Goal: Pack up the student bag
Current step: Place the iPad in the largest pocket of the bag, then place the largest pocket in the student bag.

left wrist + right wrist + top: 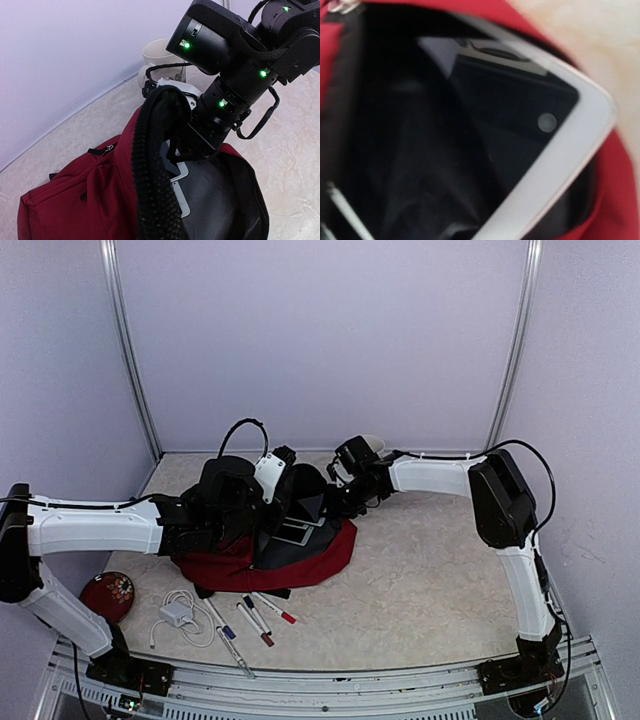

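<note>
student bag (pixel 322 556) rim clenched in left gripper (pixel 273 480); right gripper (pixel 340 502) inside over white tablet (pixel 560 165), grip unclear.

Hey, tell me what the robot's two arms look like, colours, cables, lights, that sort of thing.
Both the left arm and the right arm have smooth white tubular links joined by bulky black joint housings. Thin black cables run along them, one cable loop arching above the left wrist. Small green lights glow on the right arm's black wrist segments.
</note>
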{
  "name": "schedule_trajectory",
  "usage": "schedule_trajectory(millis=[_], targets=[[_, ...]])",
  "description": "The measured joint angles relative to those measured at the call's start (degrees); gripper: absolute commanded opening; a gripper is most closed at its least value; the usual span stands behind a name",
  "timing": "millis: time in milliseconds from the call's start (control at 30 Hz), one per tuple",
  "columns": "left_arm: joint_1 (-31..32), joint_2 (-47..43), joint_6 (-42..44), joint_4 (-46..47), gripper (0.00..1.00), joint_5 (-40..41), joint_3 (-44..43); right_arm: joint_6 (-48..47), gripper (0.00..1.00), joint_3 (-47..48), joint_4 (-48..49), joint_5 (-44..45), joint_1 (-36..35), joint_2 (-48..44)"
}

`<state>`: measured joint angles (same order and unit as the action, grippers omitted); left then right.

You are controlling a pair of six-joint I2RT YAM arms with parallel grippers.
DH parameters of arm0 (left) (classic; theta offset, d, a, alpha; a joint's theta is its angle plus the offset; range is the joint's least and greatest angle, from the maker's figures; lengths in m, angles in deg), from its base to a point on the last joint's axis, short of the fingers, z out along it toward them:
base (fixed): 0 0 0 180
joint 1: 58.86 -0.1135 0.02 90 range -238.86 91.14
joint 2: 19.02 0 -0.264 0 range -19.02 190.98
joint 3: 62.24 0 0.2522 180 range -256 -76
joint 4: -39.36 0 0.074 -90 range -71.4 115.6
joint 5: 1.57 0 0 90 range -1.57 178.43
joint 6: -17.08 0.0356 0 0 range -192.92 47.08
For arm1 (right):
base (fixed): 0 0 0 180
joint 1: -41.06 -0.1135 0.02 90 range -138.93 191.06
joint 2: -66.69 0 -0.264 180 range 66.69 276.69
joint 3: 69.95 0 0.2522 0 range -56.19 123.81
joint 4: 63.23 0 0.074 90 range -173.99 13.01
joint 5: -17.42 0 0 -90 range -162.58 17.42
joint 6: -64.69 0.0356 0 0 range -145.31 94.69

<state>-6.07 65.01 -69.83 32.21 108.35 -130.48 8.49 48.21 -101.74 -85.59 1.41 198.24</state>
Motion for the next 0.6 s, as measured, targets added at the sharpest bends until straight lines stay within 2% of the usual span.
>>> schedule_trajectory(millis=[100,300,333,433,467,533,600], targets=[[0.00,0.57,0.15,0.17,0.00,0.00,0.00,-0.66,0.26,-0.20,1.29,-1.97,-1.05,0.04],[0.00,2.03,0.15,0.35,0.00,-0.11,0.20,0.37,0.29,-6.86,11.28,-9.53,-3.06,-1.07],[0.00,2.03,0.13,0.37,0.07,-0.13,0.31,0.50,0.30,-7.41,11.78,-10.10,-3.13,-1.38],[0.00,1.84,-0.07,0.24,0.60,-0.33,0.50,0.61,0.34,-10.08,12.72,-10.40,-3.19,-3.63],[0.00,1.66,-0.22,0.00,0.75,-0.46,0.52,0.63,0.35,-10.93,12.61,-10.16,-3.15,-4.66],[0.00,0.66,-1.38,-1.68,0.92,-0.94,0.50,0.17,0.39,-13.35,12.09,-8.61,-2.97,-8.02],[0.00,-0.85,-3.17,-3.72,0.98,-1.31,0.48,-0.28,0.40,-14.97,10.88,-6.51,-2.95,-11.52]])
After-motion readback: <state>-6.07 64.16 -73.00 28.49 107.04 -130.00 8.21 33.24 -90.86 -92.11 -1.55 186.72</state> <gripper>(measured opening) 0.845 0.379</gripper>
